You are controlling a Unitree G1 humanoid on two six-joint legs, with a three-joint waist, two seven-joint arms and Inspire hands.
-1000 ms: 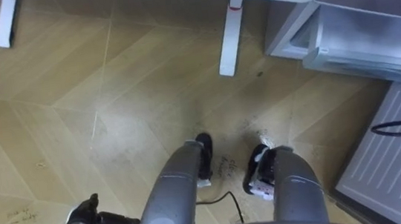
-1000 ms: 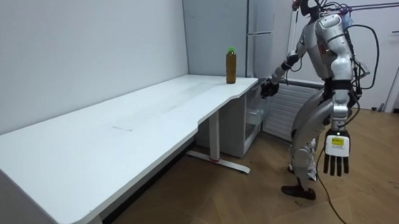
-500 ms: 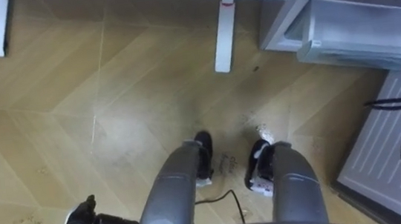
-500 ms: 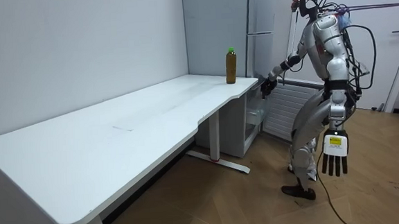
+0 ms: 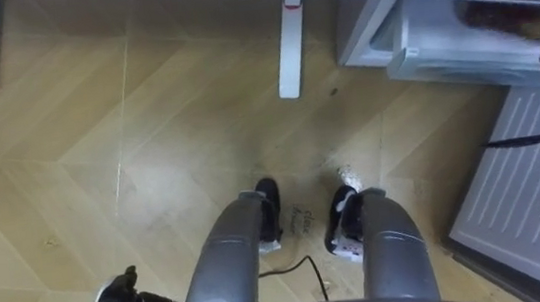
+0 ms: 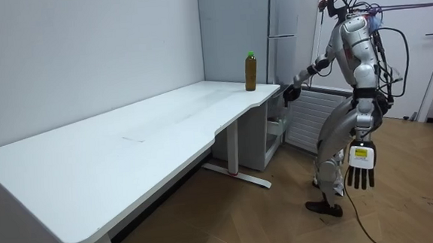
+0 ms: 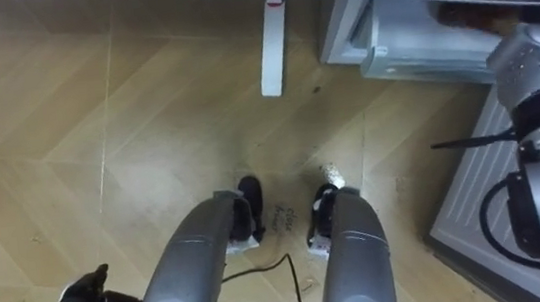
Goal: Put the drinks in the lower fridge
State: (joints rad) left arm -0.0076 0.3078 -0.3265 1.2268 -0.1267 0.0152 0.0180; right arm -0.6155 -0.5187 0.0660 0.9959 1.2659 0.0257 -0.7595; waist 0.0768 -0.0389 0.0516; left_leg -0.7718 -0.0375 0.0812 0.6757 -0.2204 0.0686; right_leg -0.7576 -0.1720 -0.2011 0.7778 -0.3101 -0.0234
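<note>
Robot at the fridge end of the table, with one drink on the table and another at the open fridge compartment. The drink on the table is a bottle (image 6: 250,71) with a green cap and amber-brown contents, slim and straight-sided, with a darker band round its middle. It stands upright on the white table (image 6: 128,153), at the far corner and close to the edge that faces the tall fridge (image 6: 270,20). Neither hand touches it. The robot stands on the wooden floor (image 5: 98,139) just beyond that corner, knees slightly bent, its body turned toward the fridge. The right hand (image 6: 289,94) is stretched forward at about table height, below and to the room view's right of the bottle and apart from it. It appears as a dark clump, and whether its fingers are curled or hold anything cannot be told. In the eye views the right forearm runs up toward the lower fridge (image 5: 461,50), whose pale compartment stands open. The other drink, a dark brownish blur, lies at the compartment's mouth. The left hand (image 6: 360,174) hangs beside the thigh, well away from the table, its fingers straight, slightly spread and pointing at the floor, holding nothing. A white ribbed panel (image 5: 526,194) lies to the robot's right of its feet, below the open compartment. One white table leg (image 5: 287,49) meets the floor just left of the lower fridge.
</note>
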